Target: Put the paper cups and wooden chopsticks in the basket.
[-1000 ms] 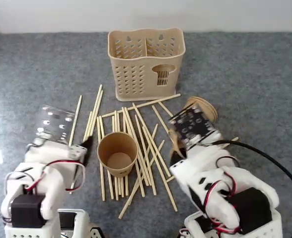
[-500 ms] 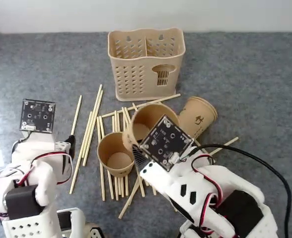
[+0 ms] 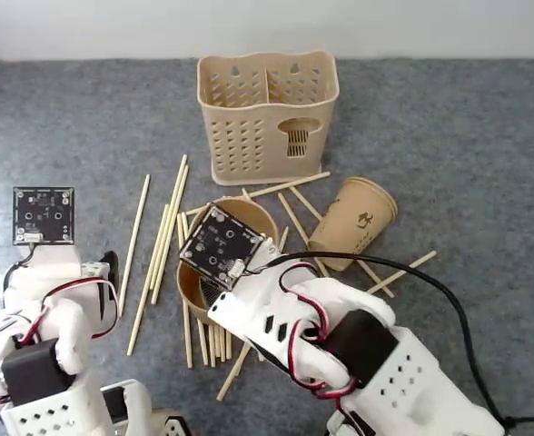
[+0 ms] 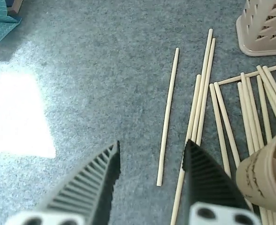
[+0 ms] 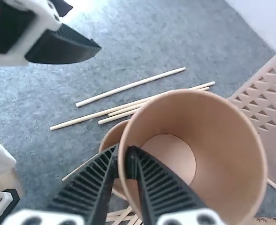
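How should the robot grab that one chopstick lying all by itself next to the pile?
Probably near its middle, coming straight down from above with one finger on each side. The lone chopstick lies flat on the grey table, and there is bare table on both sides of its middle, so the fingers fit there. The open left gripper sits near its closer end.

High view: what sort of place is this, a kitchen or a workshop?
Most likely a robot practice bench: the left arm and right arm, with bare circuit boards, stand at a grey mat where wooden chopsticks, paper cups and a basket sit as props.
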Robot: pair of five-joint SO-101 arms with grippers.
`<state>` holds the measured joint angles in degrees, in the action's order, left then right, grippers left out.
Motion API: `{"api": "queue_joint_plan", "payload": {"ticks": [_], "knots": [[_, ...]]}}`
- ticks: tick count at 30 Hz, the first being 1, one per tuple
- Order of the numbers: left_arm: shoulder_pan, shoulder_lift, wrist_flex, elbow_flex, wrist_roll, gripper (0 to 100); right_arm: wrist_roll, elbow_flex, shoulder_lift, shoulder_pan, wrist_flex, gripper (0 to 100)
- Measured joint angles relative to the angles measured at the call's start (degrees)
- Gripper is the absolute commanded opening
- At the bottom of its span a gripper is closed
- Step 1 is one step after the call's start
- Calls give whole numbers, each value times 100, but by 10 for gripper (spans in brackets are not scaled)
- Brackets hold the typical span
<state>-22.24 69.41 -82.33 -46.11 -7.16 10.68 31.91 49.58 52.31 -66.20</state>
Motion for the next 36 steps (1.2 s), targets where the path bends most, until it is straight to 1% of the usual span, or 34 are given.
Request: {"api": "queue_joint_plan", "payload": {"ticks": [5, 14, 19, 21, 25, 27, 30, 33, 36], "knots": [[0, 0, -9, 0, -9, 214, 0, 0, -193, 62, 0, 9], [0, 0, -70, 0, -9, 214, -105, 0, -97, 589, 0, 9], [0, 0, -70, 0, -9, 214, -229, 0, -360, 615, 0, 14], [0, 0, -70, 0, -9, 214, -229, 0, -510, 615, 0, 53], [0, 0, -70, 0, -9, 214, -229, 0, -791, 615, -44, 219], [0, 0, -70, 0, -9, 214, -246, 0, -809, 615, -149, 268], [0, 0, -70, 0, -9, 214, -343, -18, -809, 615, -352, 264], [0, 0, -70, -9, -9, 214, -484, -378, -721, 571, -695, 245], [0, 0, -70, -141, -9, 214, -519, -897, -484, 185, -1143, 225]]}}
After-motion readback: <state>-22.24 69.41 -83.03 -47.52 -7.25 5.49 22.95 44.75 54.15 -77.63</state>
